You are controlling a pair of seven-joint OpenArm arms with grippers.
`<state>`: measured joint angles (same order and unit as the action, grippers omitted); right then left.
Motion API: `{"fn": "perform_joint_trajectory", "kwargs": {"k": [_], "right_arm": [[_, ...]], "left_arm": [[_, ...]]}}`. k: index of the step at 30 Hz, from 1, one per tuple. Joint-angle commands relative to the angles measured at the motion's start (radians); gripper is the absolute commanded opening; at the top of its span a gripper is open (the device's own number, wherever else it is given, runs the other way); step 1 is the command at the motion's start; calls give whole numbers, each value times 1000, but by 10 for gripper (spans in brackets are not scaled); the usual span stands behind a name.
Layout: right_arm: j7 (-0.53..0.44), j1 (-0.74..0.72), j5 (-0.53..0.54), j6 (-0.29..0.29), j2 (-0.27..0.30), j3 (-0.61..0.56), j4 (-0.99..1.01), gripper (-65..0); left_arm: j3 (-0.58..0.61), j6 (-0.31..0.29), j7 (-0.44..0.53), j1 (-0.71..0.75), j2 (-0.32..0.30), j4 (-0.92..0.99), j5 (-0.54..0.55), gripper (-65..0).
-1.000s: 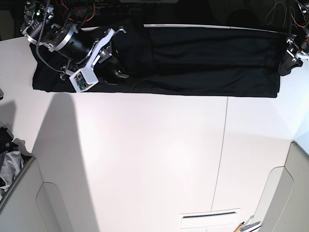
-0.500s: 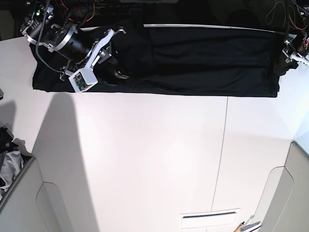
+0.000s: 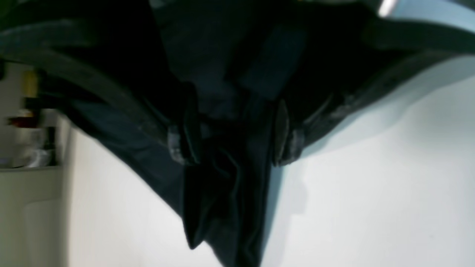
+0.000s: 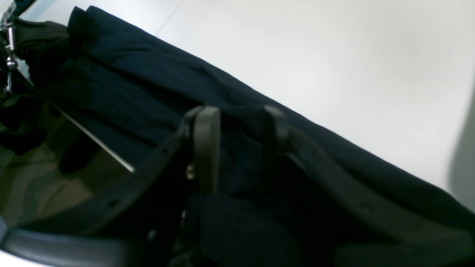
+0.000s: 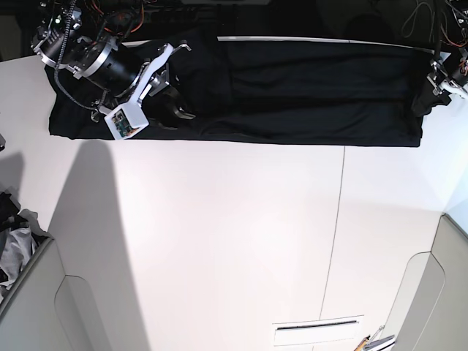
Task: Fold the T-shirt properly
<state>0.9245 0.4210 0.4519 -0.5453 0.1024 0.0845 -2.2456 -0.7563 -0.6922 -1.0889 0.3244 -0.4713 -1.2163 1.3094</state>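
The black T-shirt (image 5: 292, 95) lies in a long folded band across the far side of the white table (image 5: 219, 234). My right gripper (image 5: 173, 104) hovers high over its left part. In the right wrist view that gripper (image 4: 240, 126) is open, its fingers (image 4: 206, 144) apart with the T-shirt (image 4: 148, 85) beneath them. My left gripper (image 5: 428, 93) is at the shirt's right end. Seen from the left wrist, the left gripper (image 3: 233, 139) stands partly open, with a bunched fold of the T-shirt (image 3: 222, 193) lying loose between its fingers (image 3: 182, 142). That view is blurred.
A small grey, white and black cloth pile (image 5: 11, 245) lies at the left edge beside a grey panel (image 5: 36, 300). Another grey panel (image 5: 439, 292) stands at the lower right. A seam (image 5: 338, 219) runs down the table and a slot (image 5: 318, 333) sits near its front edge.
The left gripper has moved slightly inward over the shirt's right end and its fingers have spread wider. The right arm and the shirt's left part have not moved.
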Motion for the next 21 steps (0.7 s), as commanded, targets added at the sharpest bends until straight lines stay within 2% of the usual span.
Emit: {"fn": "perform_joint_trajectory", "kwargs": {"k": [1, 4, 9, 13, 18, 21], "right_arm": [[-27, -2, 19, 0, 2, 1, -18, -453], [-27, -2, 19, 0, 2, 1, -18, -453], [-27, -2, 19, 0, 2, 1, -18, -453], [-27, -2, 19, 0, 2, 1, -18, -453], [-27, -2, 20, 0, 2, 1, -18, -453], [-27, -2, 19, 0, 2, 1, -18, -453]], "left_arm": [[-15, -6, -3, 0, -22, -11, 59, -301], [-32, -6, -51, 0, -22, -11, 140, -301], [-37, -6, -63, 9, -22, -11, 137, -301], [-37, -6, -53, 9, -19, -11, 72, -301], [-37, -6, 5, 9, -5, -11, -15, -301], [-37, -6, 8, 9, -2, -11, -32, -301]]}}
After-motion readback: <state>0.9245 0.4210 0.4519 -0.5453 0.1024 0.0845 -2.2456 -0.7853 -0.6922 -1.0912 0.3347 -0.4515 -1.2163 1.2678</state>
